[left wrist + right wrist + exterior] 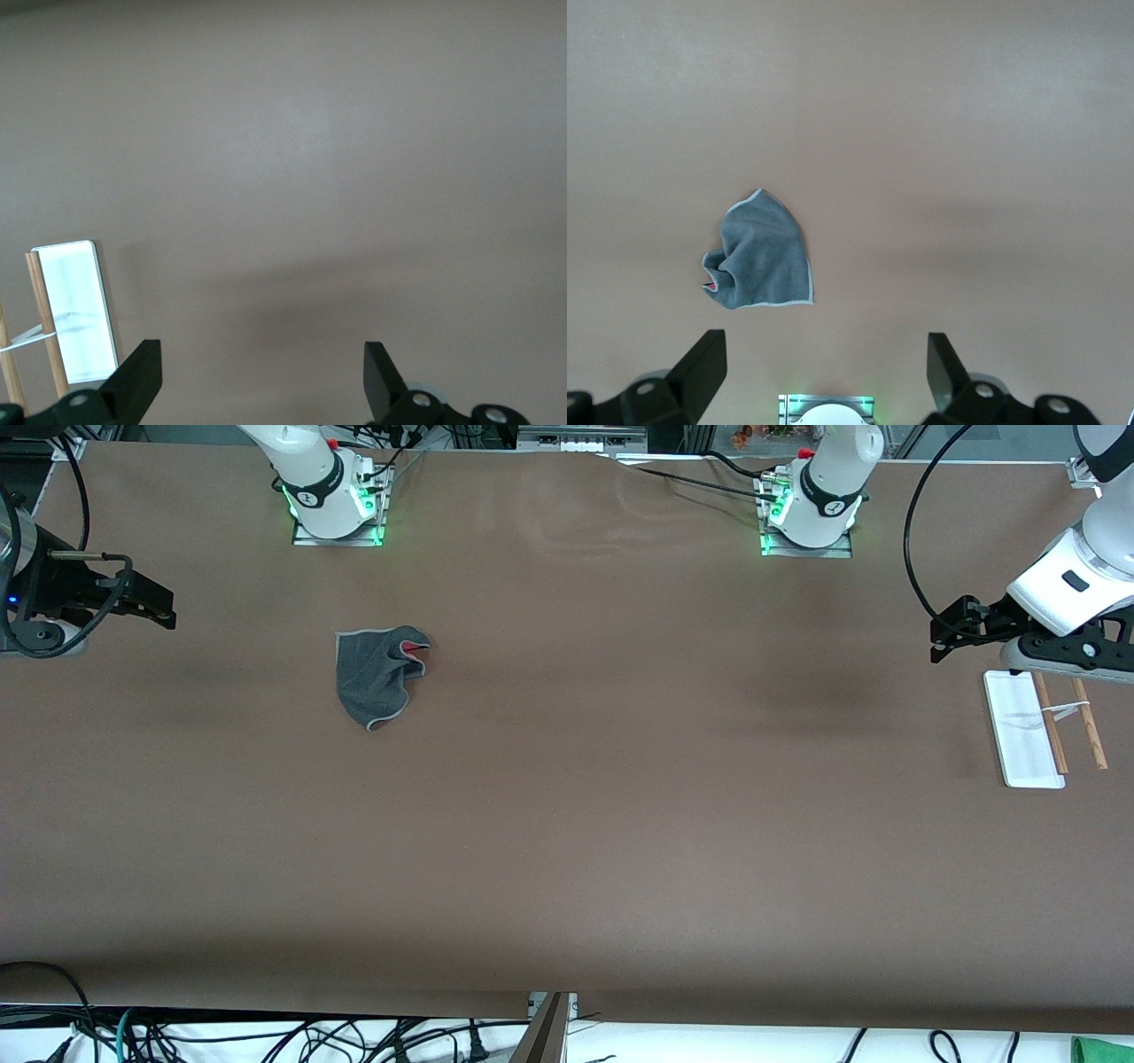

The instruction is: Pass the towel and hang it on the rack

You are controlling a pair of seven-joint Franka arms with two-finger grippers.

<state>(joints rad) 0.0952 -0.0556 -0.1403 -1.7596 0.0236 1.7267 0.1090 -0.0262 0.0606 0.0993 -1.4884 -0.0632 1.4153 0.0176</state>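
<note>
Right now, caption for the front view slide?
Towel crumpled toward right arm's end, rack below open left pincer; right pincer open, waiting.

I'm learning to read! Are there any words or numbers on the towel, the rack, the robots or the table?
No words or numbers can be read anywhere.
towel: only pale stitched edging, no label showing.
rack: plain white base and wooden rods, no writing.
Robot bases: small dark round marks, too small to read.
table: plain brown, nothing printed.

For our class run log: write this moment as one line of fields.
stage: not started | crumpled dark grey cloth towel: on table, untouched | white-based wooden-rod rack: bare | left hand: open, by rack | right hand: open, waiting
</note>
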